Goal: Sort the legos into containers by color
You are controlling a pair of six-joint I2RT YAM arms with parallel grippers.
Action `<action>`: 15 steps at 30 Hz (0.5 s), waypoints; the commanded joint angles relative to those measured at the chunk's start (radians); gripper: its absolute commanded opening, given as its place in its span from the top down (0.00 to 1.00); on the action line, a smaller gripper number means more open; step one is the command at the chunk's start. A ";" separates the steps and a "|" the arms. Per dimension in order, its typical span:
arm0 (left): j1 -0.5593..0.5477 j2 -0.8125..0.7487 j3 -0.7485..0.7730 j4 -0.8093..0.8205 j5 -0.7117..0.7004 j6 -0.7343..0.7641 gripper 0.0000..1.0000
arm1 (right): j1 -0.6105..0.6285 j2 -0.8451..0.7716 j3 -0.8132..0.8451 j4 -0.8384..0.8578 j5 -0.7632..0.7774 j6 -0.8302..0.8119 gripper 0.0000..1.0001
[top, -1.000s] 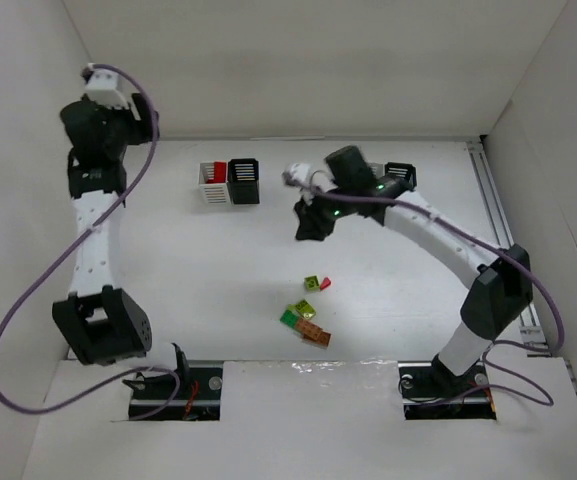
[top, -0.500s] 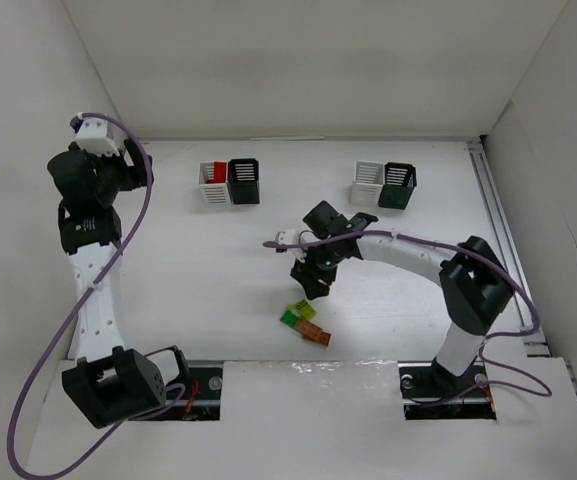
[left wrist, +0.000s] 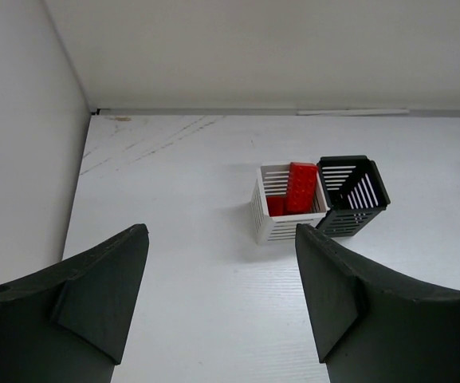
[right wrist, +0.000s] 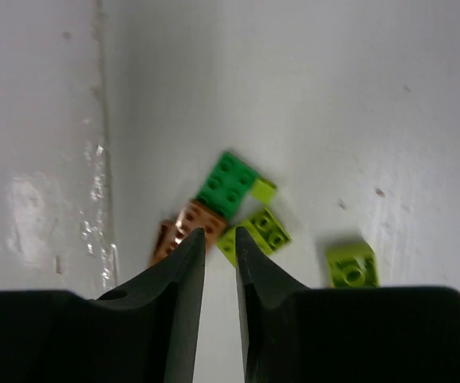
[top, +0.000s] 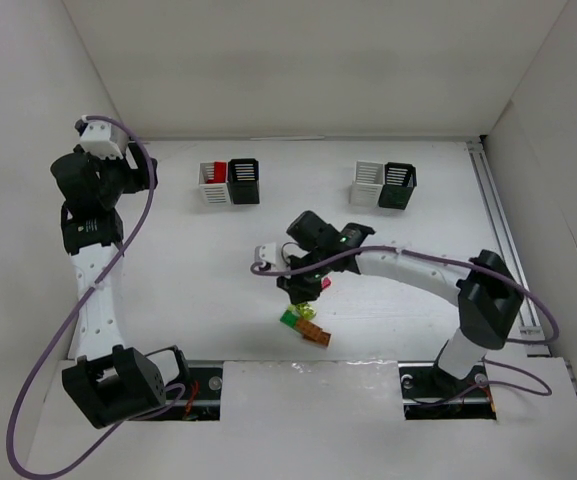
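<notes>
Near the front edge of the table (top: 188,290), the loose legos (top: 304,322) lie in a tight cluster. A green brick (right wrist: 228,183), an orange brick (right wrist: 183,229) and a lime brick (right wrist: 261,230) are touching, with a second lime brick (right wrist: 351,265) just apart. All are studded, glossy plastic.

The right pincer (right wrist: 218,239) hangs directly over the cluster. Its fingers are nearly closed, with only a thin slit between them, and hold nothing. A red brick (top: 324,284) lies just beside it.

Open table lies left of the cluster and behind it.

The slatted square bins stand toward the rear in two pairs, well apart. The left white bin (left wrist: 287,215) holds red bricks (left wrist: 300,187) and touches a black bin (left wrist: 351,195). The right pair (top: 383,185) stands behind the right arm.

The left pincer (left wrist: 222,295) is raised near the left wall (top: 18,120), spread wide and empty. A purple cable (top: 28,300) loops beside that arm.
</notes>
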 commanded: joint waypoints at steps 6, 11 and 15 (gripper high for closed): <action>0.001 -0.057 -0.003 0.002 0.008 0.027 0.28 | 0.079 0.190 0.134 -0.120 -0.229 -0.041 0.80; 0.001 -0.057 -0.012 0.002 0.008 0.027 0.28 | 0.079 0.281 0.131 -0.223 -0.250 -0.132 0.80; 0.001 -0.057 -0.021 0.011 0.008 0.027 0.28 | 0.079 0.292 0.120 -0.252 -0.250 -0.164 0.80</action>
